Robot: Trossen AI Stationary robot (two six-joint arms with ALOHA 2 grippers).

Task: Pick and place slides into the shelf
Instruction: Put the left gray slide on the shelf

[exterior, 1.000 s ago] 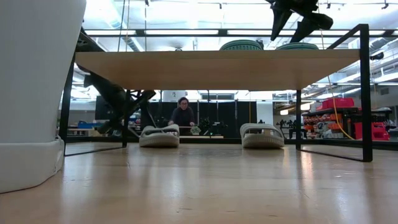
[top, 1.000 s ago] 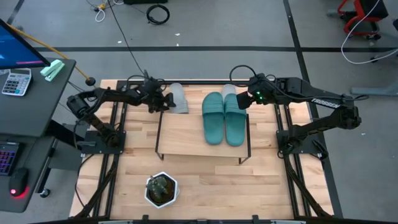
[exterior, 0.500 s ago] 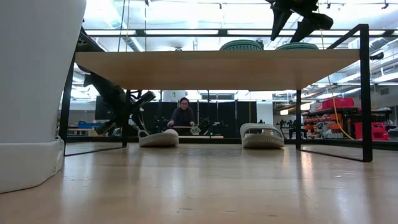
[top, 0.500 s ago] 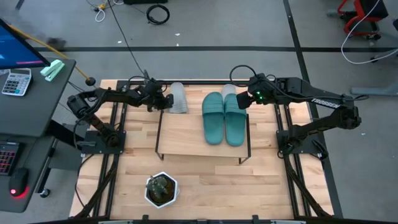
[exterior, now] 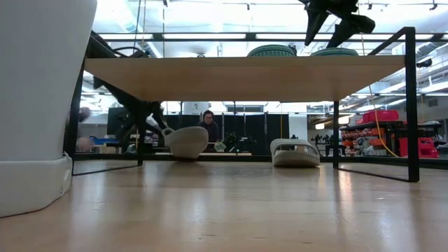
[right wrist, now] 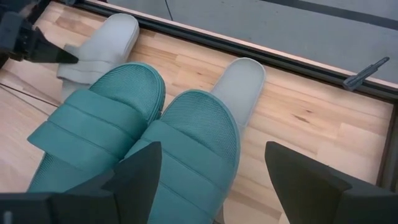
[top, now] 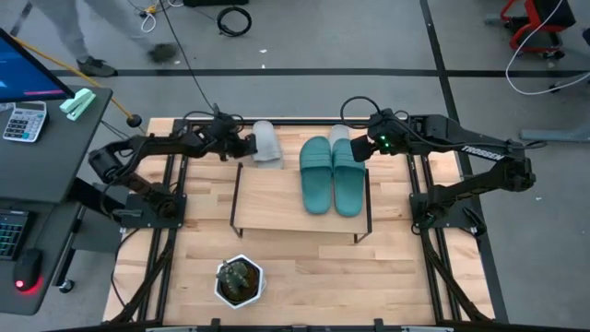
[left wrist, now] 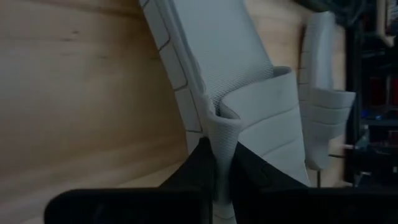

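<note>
A grey slide (top: 265,143) is beyond the shelf's (top: 277,198) far left corner, tipped on its side in the low view (exterior: 185,142). My left gripper (top: 242,146) is shut on it. The second grey slide (top: 339,134) lies flat on the table behind the shelf and also shows in the low view (exterior: 295,152). Two teal slides (top: 330,175) lie side by side on the shelf's right half. My right gripper (top: 361,148) hovers open and empty over their far ends, and it shows above the shelf in the low view (exterior: 332,21). My left gripper pinches the grey slide's strap (left wrist: 222,127) between its two fingers (left wrist: 199,171), at the strap's end where it joins the sole's side. The fingers come slanting down from the table's left. The slide is tipped up on edge; whether its lower side touches the table I cannot tell.
A white pot with a plant (top: 240,281) stands near the table's front edge, left of centre, and fills the low view's left side (exterior: 42,105). The shelf's left half (top: 267,203) is bare board. A person (exterior: 208,129) sits far behind the table.
My left gripper has taken hold of the grey slide's strap and risen slightly, shifting toward the table's far edge. The slide, flat on the table a second ago, is now tipped up on its side. My right gripper has kept still.
</note>
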